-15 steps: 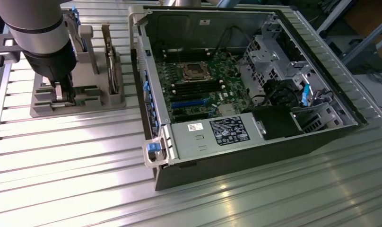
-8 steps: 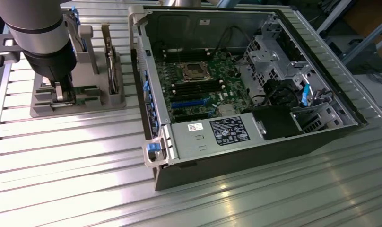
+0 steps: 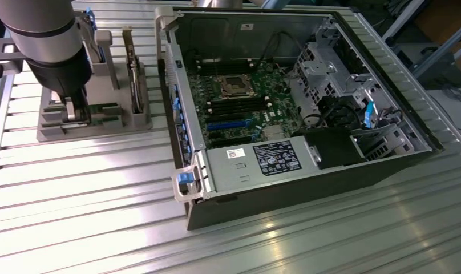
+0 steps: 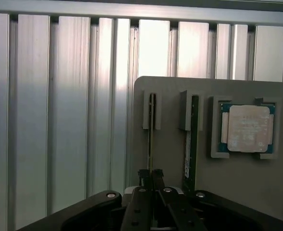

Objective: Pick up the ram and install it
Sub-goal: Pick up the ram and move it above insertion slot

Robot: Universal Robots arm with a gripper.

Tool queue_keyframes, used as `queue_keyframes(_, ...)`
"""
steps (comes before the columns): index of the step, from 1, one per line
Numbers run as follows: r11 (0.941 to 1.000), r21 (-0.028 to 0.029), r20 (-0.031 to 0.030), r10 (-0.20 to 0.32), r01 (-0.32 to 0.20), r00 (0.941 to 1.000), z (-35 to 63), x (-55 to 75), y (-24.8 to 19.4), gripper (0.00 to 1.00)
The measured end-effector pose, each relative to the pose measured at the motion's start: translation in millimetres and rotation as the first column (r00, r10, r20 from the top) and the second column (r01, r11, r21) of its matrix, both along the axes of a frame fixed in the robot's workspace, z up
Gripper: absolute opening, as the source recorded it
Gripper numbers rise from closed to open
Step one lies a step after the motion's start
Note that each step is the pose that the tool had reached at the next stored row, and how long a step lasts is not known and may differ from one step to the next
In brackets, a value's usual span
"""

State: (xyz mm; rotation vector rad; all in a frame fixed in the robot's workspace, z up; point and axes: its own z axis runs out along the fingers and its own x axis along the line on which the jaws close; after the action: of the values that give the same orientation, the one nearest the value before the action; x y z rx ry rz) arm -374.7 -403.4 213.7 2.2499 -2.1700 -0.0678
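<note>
Wrist view: gripper (image 4: 151,174) is clenched on the ram (image 4: 152,130). The stick stands on edge in a slot of the grey holder (image 4: 247,187), and the fingertips pinch its thin edge from both sides. The ram is seen edge-on, so chips and label can't be made out. A twin stick (image 4: 194,134) stands on edge in the next slot, just beside; it's green w/ a white label, and no finger touches it. A square silver processor chip (image 4: 248,128) lies flat in its own recess of the same holder, past the twin stick and apart from the gripper.

Ext. view: the arm is at upper left of the frame, w/ the gripper reaching straight down into the holder. The holder sits on the ribbed aluminium table (image 3: 78,200). An open PC case (image 3: 238,208) takes up centre to right of the frame, apart from the holder. The motherboard (image 3: 238,103) lies inside, w/ a CPU socket (image 3: 234,85) and dark memory slots near mid-frame. A power supply (image 3: 253,162) w/ a label sits toward the lower part of the case. The ram sits in the holder, not yet in the case.
</note>
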Motion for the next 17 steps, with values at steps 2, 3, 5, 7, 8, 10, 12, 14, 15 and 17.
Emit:
queue_keyframes(2,1.0,0.0,0.0,0.0,0.0,1.0,2.4,0.0,0.0,0.12)
queue_keyframes(3,1.0,0.0,0.0,0.0,0.0,1.0,3.4,0.0,0.0,0.12)
queue_keyframes(5,1.0,0.0,0.0,0.0,0.0,1.0,6.3,0.0,0.0,0.12)
queue_keyframes(7,1.0,0.0,0.0001,0.0,0.0,1.0,7.9,0.0,0.0,0.12)
queue_keyframes(8,1.0,0.0,0.0,0.0,0.0,1.0,9.5,0.0,0.0,0.12)
queue_keyframes(10,1.0,0.0001,0.0,0.0,0.0,1.0,14.3,0.0,0.0,0.12)
queue_keyframes(12,1.0,0.0,0.0,0.0,0.0,1.0,18.0,0.0,0.0,0.12)
queue_keyframes(14,1.0,0.0,0.0001,0.0,0.0,1.0,22.0,0.0,0.0,0.12)
queue_keyframes(15,1.0,0.0,0.0,0.0,0.0,1.0,24.2,0.0,0.0,0.12)
queue_keyframes(17,1.0,-0.0001,0.0,0.0,0.0,1.0,27.9,0.0,0.0,0.12)
